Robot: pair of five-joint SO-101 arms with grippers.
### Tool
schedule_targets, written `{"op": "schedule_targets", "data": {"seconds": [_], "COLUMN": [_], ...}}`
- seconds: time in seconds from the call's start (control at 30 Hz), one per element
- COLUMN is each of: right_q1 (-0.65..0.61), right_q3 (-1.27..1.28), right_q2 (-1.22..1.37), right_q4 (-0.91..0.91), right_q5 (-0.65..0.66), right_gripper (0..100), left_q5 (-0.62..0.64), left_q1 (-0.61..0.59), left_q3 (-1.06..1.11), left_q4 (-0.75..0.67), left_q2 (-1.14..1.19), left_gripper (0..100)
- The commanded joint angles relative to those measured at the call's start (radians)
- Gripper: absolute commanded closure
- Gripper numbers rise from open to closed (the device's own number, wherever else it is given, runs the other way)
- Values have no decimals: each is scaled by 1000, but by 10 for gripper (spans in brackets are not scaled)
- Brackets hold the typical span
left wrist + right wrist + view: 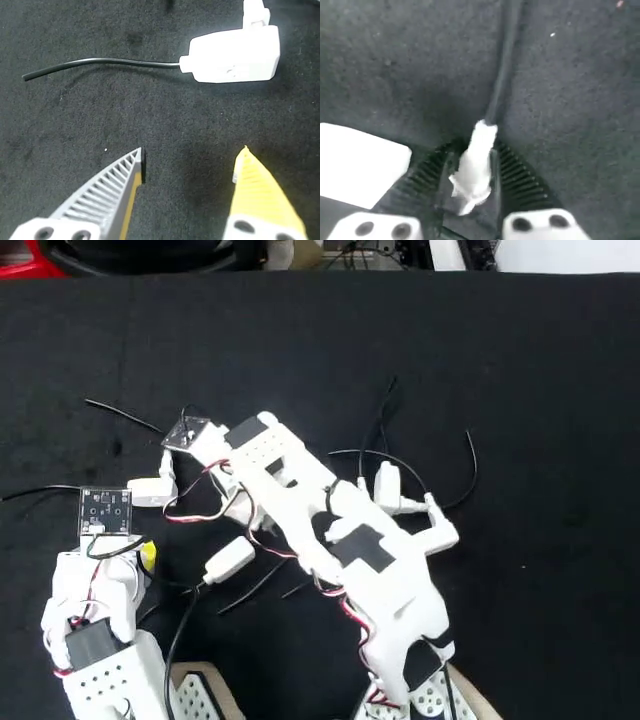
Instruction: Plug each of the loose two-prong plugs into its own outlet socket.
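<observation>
Right wrist view: right gripper point(472, 152) pinches a small white plastic plug point(476, 167), which could twist between its fingers point(520, 176); left gripper point(192, 149) gapes.

plug point(472, 165): white, black cord, just beside socket point(232, 55) | socket: white block, lying flat
</observation>
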Motion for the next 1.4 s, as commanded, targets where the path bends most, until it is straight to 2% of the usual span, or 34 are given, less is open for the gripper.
{"op": "schedule_targets", "data": {"seconds": [0.0, 0.2, 0.7, 0.9, 1.07, 1.37], "right_q1": [-12, 40, 78, 80, 77, 75], "right_q3": [-59, -96, -145, -41, 193, 593], "right_q2": [-4, -4, -7, -166, -369, -680], "right_q4": [52, 92, 100, 81, -92, -511], "right_q5": [3, 3, -284, -311, -315, -480], "right_gripper": [982, 985, 986, 986, 986, 986], "left_q5": [-11, -11, -11, -11, -11, -11], "left_q1": [8, 13, 13, 13, 15, 15], "left_q3": [21, 21, 21, 21, 21, 21], "left_q4": [-14, -12, -14, -15, -15, -11], "left_q2": [2, 2, 2, 2, 2, 2], "left_gripper": [712, 712, 712, 712, 712, 712]}}
